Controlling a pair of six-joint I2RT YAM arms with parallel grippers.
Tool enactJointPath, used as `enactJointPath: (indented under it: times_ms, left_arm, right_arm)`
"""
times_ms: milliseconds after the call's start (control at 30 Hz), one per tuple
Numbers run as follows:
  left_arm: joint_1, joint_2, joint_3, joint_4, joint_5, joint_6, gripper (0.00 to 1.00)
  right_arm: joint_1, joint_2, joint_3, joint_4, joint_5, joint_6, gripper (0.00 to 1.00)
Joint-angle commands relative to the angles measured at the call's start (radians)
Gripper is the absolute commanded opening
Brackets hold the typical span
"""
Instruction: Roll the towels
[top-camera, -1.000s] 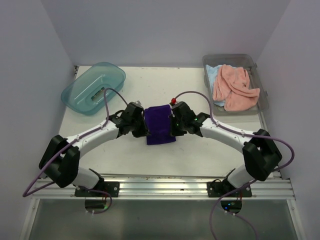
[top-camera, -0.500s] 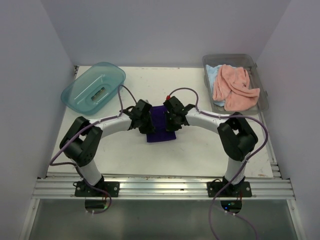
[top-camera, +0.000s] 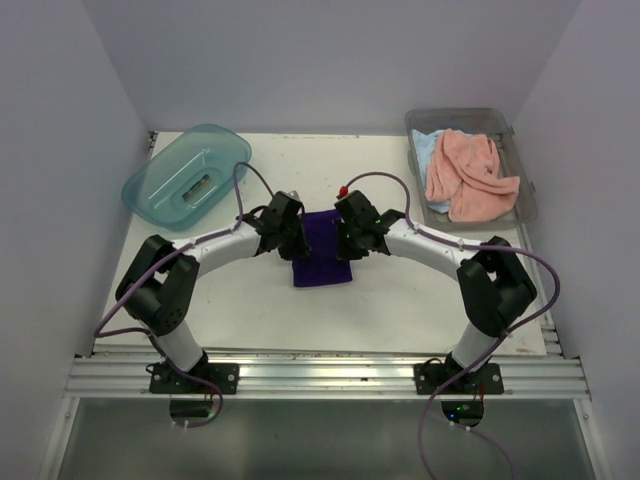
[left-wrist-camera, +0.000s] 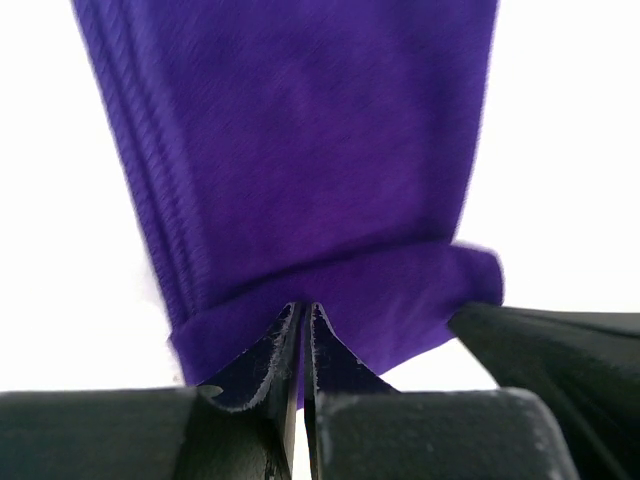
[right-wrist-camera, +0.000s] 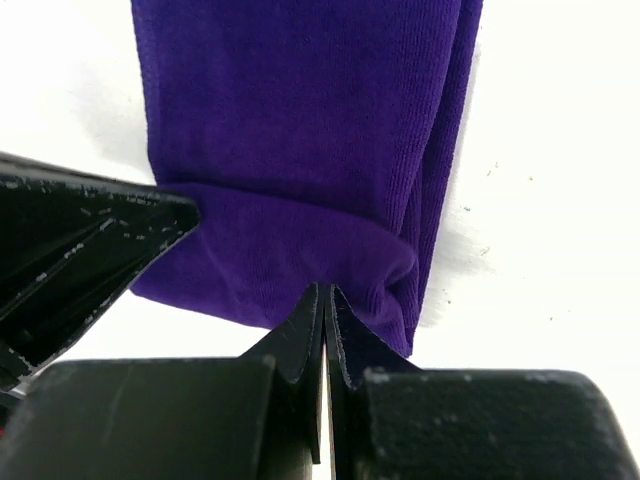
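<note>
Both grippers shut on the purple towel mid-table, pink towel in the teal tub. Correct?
No. The pink towel lies in the clear grey bin, not the teal tub: see the top external view. Left gripper and right gripper are shut and empty over the purple towel.

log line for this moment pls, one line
left pincer: shut, empty, over purple towel folded end | right pincer: shut, empty, over same end | pink towel, blue towel: in grey bin
</note>
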Motion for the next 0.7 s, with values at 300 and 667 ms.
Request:
enactJointPath:
  times_ms: [300,667]
  left_arm:
    - [0.010,0.018,0.049,-0.012,0.021,0.011,0.06]
    - [0.001,-0.241,-0.179,0.020,0.026,-0.106,0.11]
  right_arm:
    - [-0.007,0.118,0.011,0.022,0.049,-0.029,0.00]
    - [-0.007,0.054,-0.140,0.082,0.018,0.059,0.00]
